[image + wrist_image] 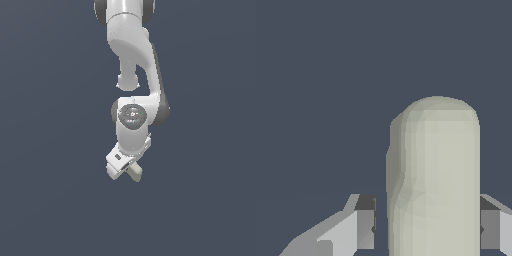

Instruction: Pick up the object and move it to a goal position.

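Closest to the wrist camera, the object (433,175) fills the foreground: a pale beige-green bar with rounded edges, its rounded end pointing toward twelve o'clock and its length running down out of the picture at six. One finger pad (366,227) sits at about nine o'clock of it, with a thin dark sliver showing between pad and bar; the other pad is at three o'clock and appears to touch the bar's side. From this I judge the end effector (426,230) is open astride the object across its narrow width, not yet pinching it, with a clear gap on the nine o'clock side.

In the exterior view the object (134,172) protrudes from the end effector (127,170) at roughly four o'clock of the tilted hand, under the white arm (132,65). Behind it lies only uniform dark blue-grey; no tabletop edge, shadow or goal marker is visible, so I cannot tell how near the bar is to a surface.

The step in hand looks like the grasp, before the carry. What comes next probably calls for closing the fingers firmly before moving to the goal, whose location these views do not show.
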{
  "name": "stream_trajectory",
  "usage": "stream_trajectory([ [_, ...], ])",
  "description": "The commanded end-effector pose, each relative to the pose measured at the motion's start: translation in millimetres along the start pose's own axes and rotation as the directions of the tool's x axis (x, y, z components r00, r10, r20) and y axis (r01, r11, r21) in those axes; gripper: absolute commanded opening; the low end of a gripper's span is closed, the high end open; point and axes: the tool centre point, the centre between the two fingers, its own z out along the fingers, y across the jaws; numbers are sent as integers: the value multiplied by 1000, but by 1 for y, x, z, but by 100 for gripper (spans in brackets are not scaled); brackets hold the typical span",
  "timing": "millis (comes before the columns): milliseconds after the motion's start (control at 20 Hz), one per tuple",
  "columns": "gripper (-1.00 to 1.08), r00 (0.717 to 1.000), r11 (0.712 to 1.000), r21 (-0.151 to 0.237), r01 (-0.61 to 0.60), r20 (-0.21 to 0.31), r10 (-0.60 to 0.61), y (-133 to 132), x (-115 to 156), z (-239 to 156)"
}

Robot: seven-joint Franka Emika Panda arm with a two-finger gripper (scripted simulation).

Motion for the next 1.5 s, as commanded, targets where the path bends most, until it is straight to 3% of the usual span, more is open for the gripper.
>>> stream_trajectory([
  [0,-100,1000,1000,-1,0,0,0,0,0,0],
  [750,-100,1000,1000,0,0,0,0,5,-2,-13],
  [1450,-100,1000,1000,0,1,-1,-1,45,-21,-125],
])
